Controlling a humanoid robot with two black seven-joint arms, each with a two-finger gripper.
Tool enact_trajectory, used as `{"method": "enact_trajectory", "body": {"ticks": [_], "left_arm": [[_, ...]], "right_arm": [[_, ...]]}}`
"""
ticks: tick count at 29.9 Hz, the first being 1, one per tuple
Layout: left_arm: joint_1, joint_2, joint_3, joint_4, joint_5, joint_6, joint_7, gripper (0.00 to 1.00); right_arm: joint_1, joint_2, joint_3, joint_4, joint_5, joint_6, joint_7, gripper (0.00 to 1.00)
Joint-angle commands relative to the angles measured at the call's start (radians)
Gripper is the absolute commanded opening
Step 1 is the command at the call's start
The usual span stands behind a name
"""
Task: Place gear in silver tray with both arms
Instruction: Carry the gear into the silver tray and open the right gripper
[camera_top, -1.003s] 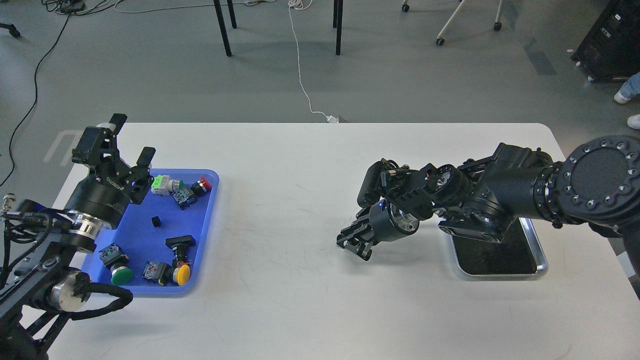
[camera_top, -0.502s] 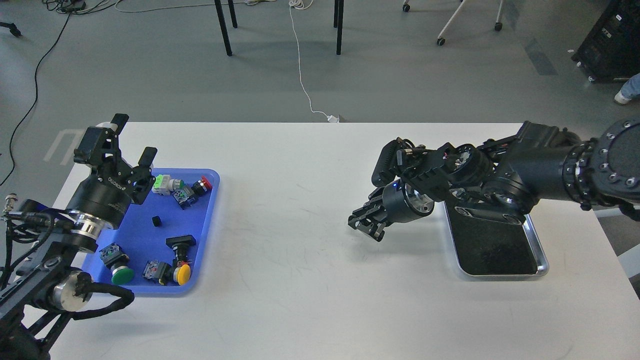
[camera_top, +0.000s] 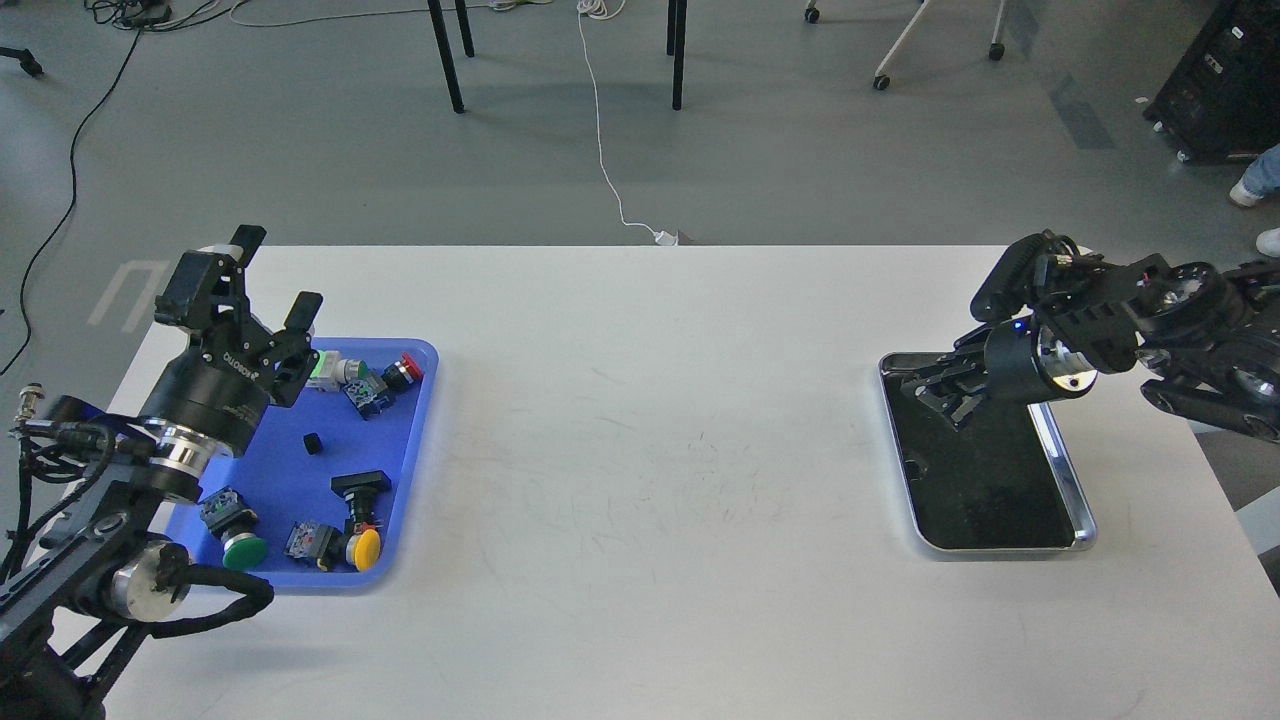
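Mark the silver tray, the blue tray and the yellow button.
silver tray (camera_top: 1066, 478), head view, right rim.
blue tray (camera_top: 270, 478), head view, bare floor at the middle.
yellow button (camera_top: 368, 545), head view, on its yellow cap.

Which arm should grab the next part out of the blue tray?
Left, probably. The left gripper hangs open over the blue tray's far end; the right gripper is across the table, over the silver tray.

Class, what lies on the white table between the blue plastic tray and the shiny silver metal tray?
Nothing: the head view shows bare white table between blue plastic tray and silver metal tray.
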Motion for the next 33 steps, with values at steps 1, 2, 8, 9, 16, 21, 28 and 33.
{"method": "enact_trajectory", "body": {"ticks": [1,2,8,9,16,21,28,33], "left_arm": [[-0.001,0.001,0.002,-0.006,0.000,0.001,0.000,0.98],[-0.001,0.002,0.002,-0.009,0.000,0.001,0.000,0.98],[0.002,0.002,0.002,-0.026,0.000,0.001,0.000,0.98],[0.002,0.002,0.002,-0.026,0.000,0.001,0.000,0.98],[0.002,0.004,0.002,-0.026,0.000,0.001,0.000,0.98],[0.002,0.012,0.004,-0.026,0.000,-0.002,0.000,0.98],[-0.001,0.051,0.005,-0.046,0.008,-0.048,0.000,0.98],[-0.010,0.072,0.005,-0.055,0.171,-0.123,0.000,0.98]], "right_arm": [[-0.046,-0.022,-0.003,-0.047,-0.028,-0.004,0.000,0.15],[-0.060,-0.020,-0.003,-0.062,-0.028,-0.007,0.000,0.15],[-0.124,0.007,0.002,-0.133,-0.026,-0.026,0.000,0.15],[-0.134,0.013,0.002,-0.143,-0.026,-0.026,0.000,0.16],[-0.141,0.015,0.034,-0.134,-0.017,-0.037,0.000,0.66],[-0.124,-0.014,0.100,-0.078,-0.006,-0.038,0.000,0.94],[-0.143,-0.161,0.435,0.053,0.096,-0.032,0.000,0.96],[-0.340,-0.157,0.687,0.073,0.504,-0.034,0.000,0.97]]}}
